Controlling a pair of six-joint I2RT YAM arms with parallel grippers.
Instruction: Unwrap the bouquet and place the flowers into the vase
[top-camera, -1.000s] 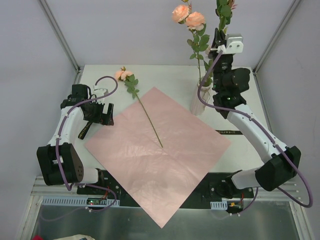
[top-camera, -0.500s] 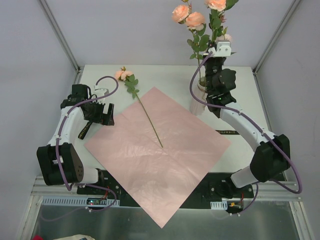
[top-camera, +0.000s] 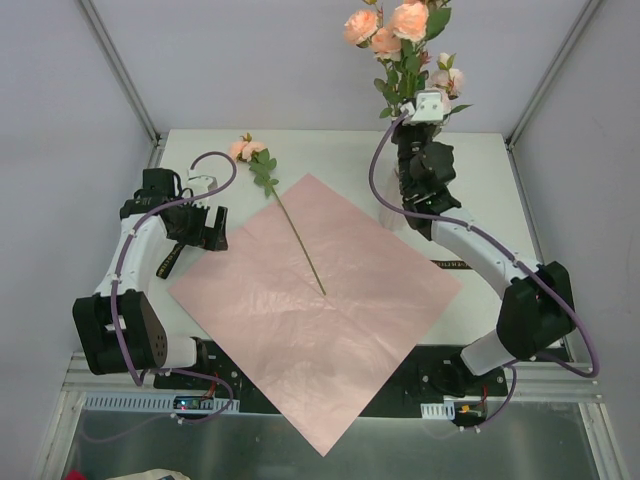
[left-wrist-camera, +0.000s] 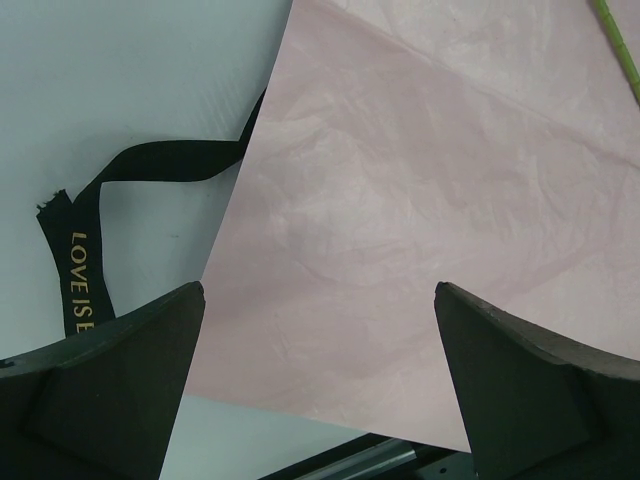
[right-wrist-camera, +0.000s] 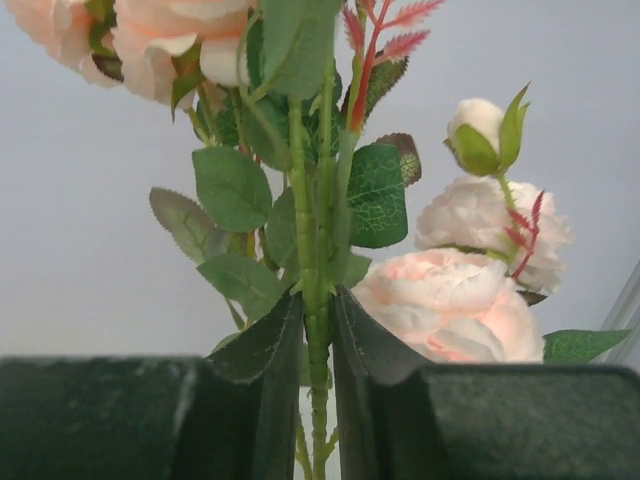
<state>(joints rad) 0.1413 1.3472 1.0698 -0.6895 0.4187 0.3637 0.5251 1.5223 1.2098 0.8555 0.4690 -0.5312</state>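
The table (top-camera: 330, 145) is hemmed by pale walls on three sides, with bare white strips beside and behind the left jaws and a wider bare patch under the right arm. The paper (top-camera: 330, 320) lies flat as a diamond over most of it. Its near corner overhangs the table's front edge between the two bases, and its left corner sits just ahead of the left gripper (top-camera: 212, 230). In the left wrist view that corner lies between the jaws, close to the finger at the view's left, and the paper's edge runs away up the middle. These jaws are spread wide and hold nothing, low over the surface

The right gripper (right-wrist-camera: 318, 305) is high at the back right, its jaws nearly together and pinching one green stem of the flowers (top-camera: 385, 40). The stem rises straight through the slit between the jaws. Leaves fan out just above the fingertips, a full bloom and a bud sit to one side, and more blooms stand higher on the other, with open air beyond. The vase (top-camera: 392, 208) stands below the right jaws, mostly hidden by the arm

One rose (top-camera: 290, 225) lies well ahead of the left jaws, its lower stem on the paper and its bloom on bare table past the paper's far edge. The ribbon (left-wrist-camera: 150, 162) lies on the table beside the finger at the view's left, running up to the paper's edge
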